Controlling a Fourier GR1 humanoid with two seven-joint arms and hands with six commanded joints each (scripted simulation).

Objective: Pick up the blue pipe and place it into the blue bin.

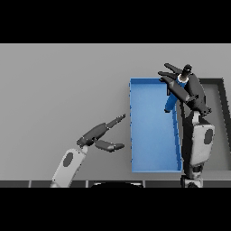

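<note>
The blue bin (151, 135) stands on the grey table, right of the middle. My right hand (187, 88) hovers over the bin's far right corner with its fingers closed around the blue pipe. The blue pipe (170, 103) hangs slanted in that hand's grip, its lower end over the bin's inside near the right wall. Its upper end shows between the thumb and fingers. My left hand (97, 132) rests open to the left of the bin, fingers pointing toward it and holding nothing.
A dark grey tray (221, 117) lies right of the blue bin, partly behind my right forearm (200, 144). The grey table (58, 90) stretches away to the left and far side.
</note>
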